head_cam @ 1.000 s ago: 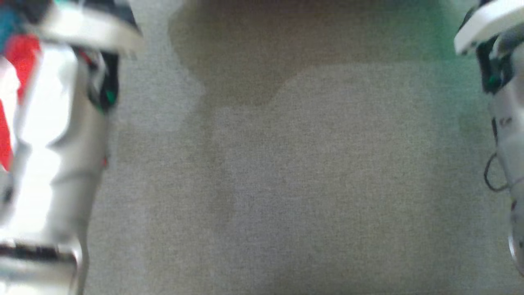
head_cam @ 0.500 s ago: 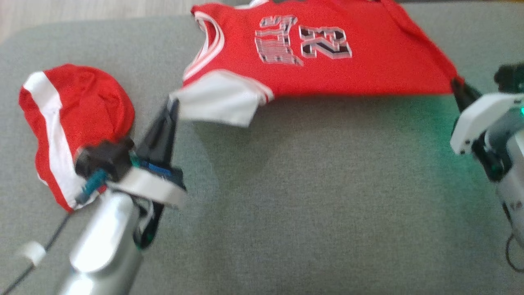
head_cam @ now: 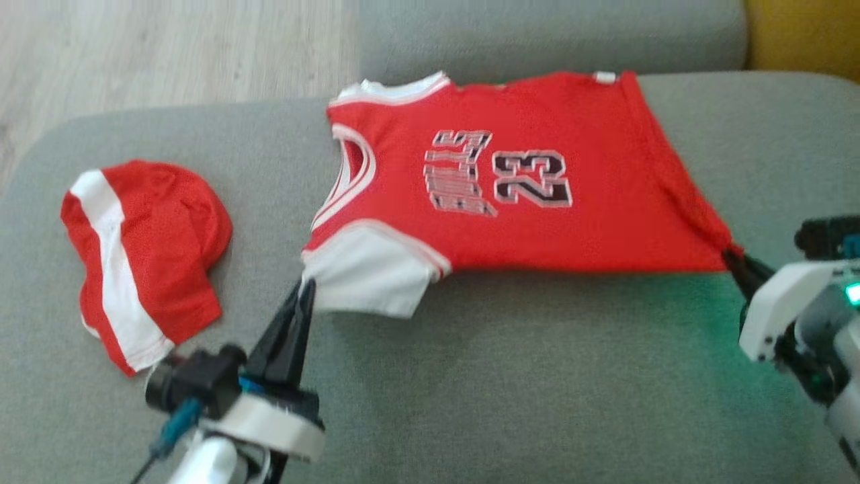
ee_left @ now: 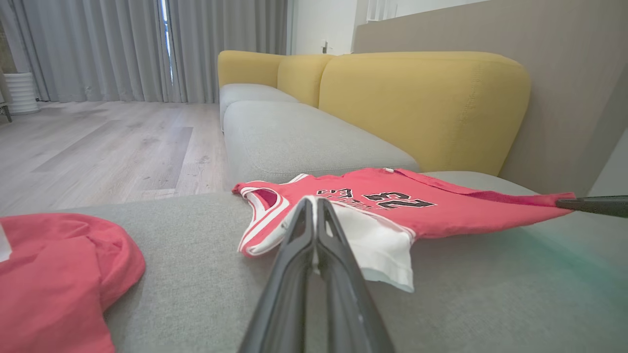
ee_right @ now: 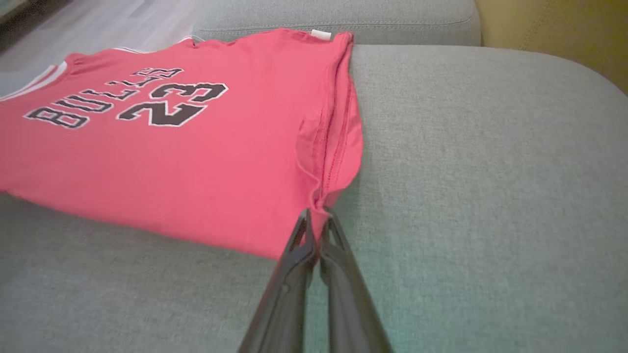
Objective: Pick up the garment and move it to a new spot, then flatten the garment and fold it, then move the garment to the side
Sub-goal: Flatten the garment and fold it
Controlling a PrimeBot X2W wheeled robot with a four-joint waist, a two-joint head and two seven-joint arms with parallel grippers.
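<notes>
Red number-23 basketball jersey (head_cam: 537, 195) held stretched over the grey fabric sofa seat (head_cam: 504, 403).

The left gripper (head_cam: 306, 290) is pinched tight on the white sleeve and the right gripper (head_cam: 731, 259) on the hem corner. The near edge is raised off the cushion, and the far edge seems to rest on it. To flatten it well, I'd lower both arms together with the cloth taut, release only once it lies flat, and avoid the crumpled red-and-white garment (head_cam: 144, 255) on the left.

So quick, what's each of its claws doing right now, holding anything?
Left gripper: closed, pinching the white sleeve of the red Bulls jersey.
Right gripper: closed, pinching the jersey's bottom hem corner.
</notes>
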